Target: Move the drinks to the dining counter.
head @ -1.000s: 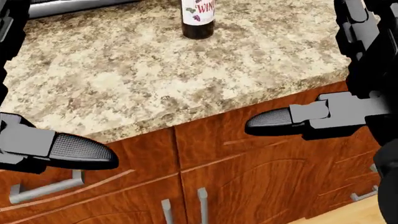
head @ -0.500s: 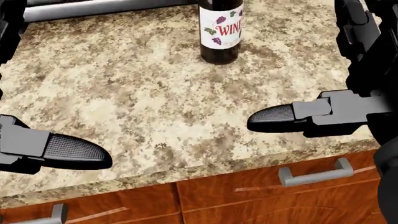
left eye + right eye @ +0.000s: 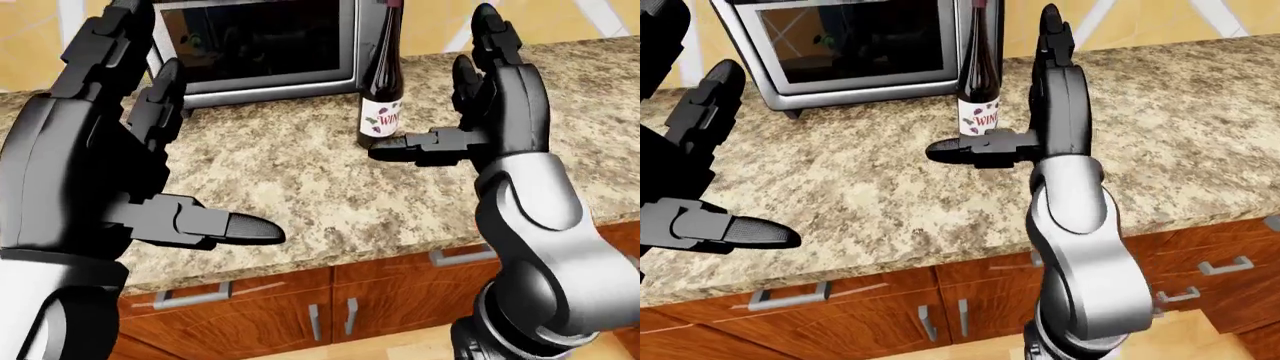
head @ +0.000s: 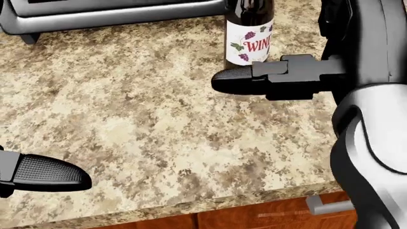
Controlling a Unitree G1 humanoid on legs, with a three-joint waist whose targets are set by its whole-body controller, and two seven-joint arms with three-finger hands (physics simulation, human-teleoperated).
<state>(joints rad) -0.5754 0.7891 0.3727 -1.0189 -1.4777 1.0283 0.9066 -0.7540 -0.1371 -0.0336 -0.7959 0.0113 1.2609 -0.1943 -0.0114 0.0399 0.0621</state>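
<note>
A dark wine bottle (image 3: pixel 381 112) with a white label stands upright on the speckled granite counter (image 3: pixel 300 180), just right of a toaster oven. My right hand (image 3: pixel 432 97) is open and raised close to the bottle's right side. Its thumb (image 4: pixel 238 78) lies across the bottle's base in the head view, and its fingers (image 3: pixel 490 45) point upward. I cannot tell whether the thumb touches the glass. My left hand (image 3: pixel 210 142) is open too, held over the counter's left part, well apart from the bottle.
A silver toaster oven (image 3: pixel 255 45) with a dark glass door sits at the top left of the counter. Below the counter edge are wooden cabinet doors and drawers with metal handles (image 3: pixel 190 296). A yellow tiled wall runs along the top.
The whole view has shifted closer over the counter, so the bottle looks larger and the toaster oven shows. My right hand has come up beside the bottle.
</note>
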